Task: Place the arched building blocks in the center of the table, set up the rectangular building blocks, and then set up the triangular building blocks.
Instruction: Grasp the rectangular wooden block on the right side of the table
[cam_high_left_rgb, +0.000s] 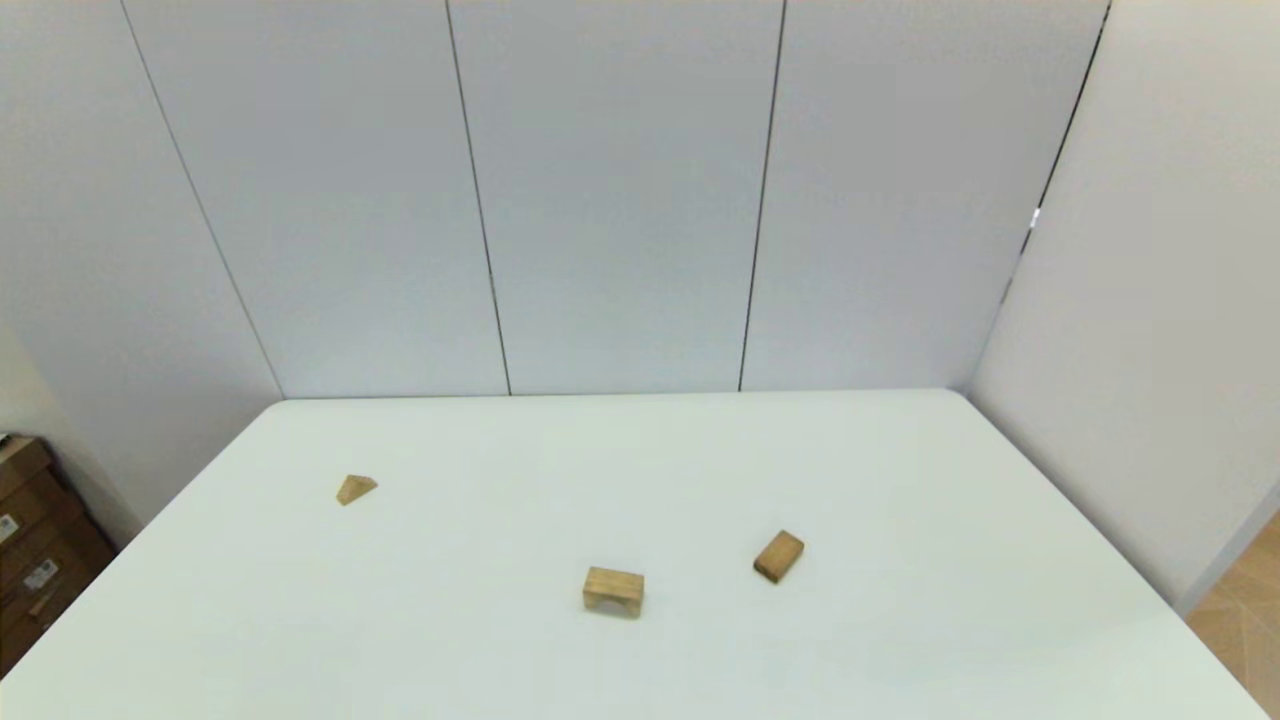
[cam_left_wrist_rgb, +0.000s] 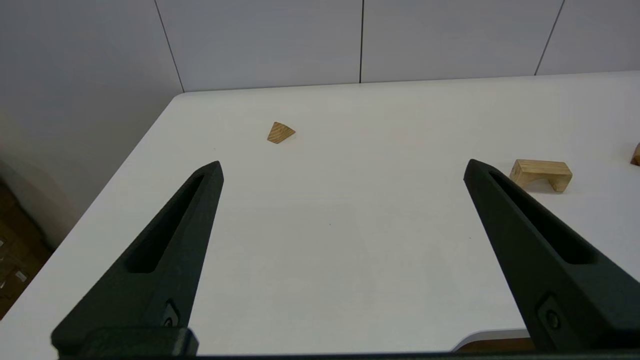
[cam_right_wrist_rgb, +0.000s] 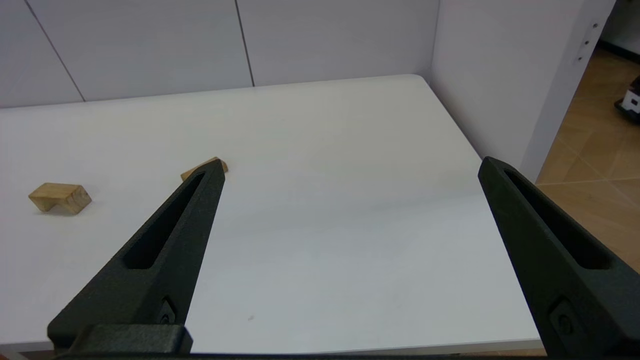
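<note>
The arched block (cam_high_left_rgb: 613, 590) (cam_left_wrist_rgb: 541, 174) (cam_right_wrist_rgb: 60, 197) stands on its two legs near the middle of the white table (cam_high_left_rgb: 640, 470), toward the front. The rectangular block (cam_high_left_rgb: 778, 556) (cam_right_wrist_rgb: 220, 164) lies flat to its right, partly hidden behind a finger in the right wrist view. Far off on the left side lies the triangular block (cam_high_left_rgb: 355, 489) (cam_left_wrist_rgb: 280, 132). Neither arm shows in the head view. My left gripper (cam_left_wrist_rgb: 342, 167) is open over the near left table edge, holding nothing. My right gripper (cam_right_wrist_rgb: 350, 167) is open over the near right edge, also holding nothing.
Grey wall panels close the back and right side of the table. Cardboard boxes (cam_high_left_rgb: 30, 540) stand on the floor past the left edge. Wooden floor (cam_right_wrist_rgb: 600, 165) shows beyond the right wall.
</note>
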